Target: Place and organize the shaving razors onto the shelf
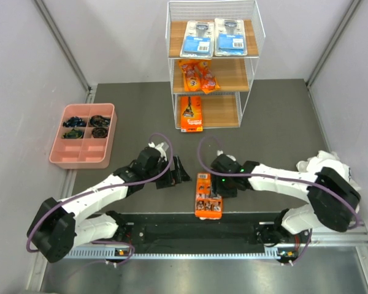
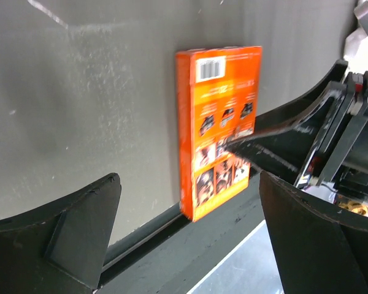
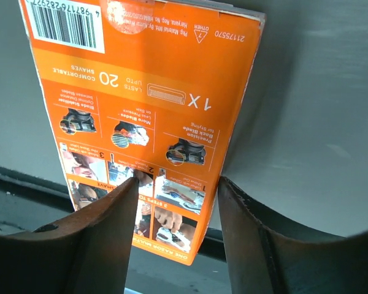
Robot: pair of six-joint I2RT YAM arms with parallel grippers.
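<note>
While the right gripper [image 3: 178,184] hangs over the orange card [image 1: 208,197] at the table's [image 1: 276,122] 6 o'clock edge, I see its jaws part-way apart, one over the card's face, the other at its edge. Whether they pinch it, I cannot tell. The left gripper [image 1: 183,170], at the card's 10 o'clock, gapes wide, holding nothing. The shelf [image 1: 230,73] at 12 o'clock carries the other razor packs [image 1: 199,38].

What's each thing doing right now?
orange card: flat on the table, not shelved.
left gripper: open, empty.
right gripper: fingers over the orange card, grip unclear.
blue blister cards: on the shelf, top board.
orange pouches: on the middle board.
long box: on the bottom board.
pink tray: small dark items inside.
</note>
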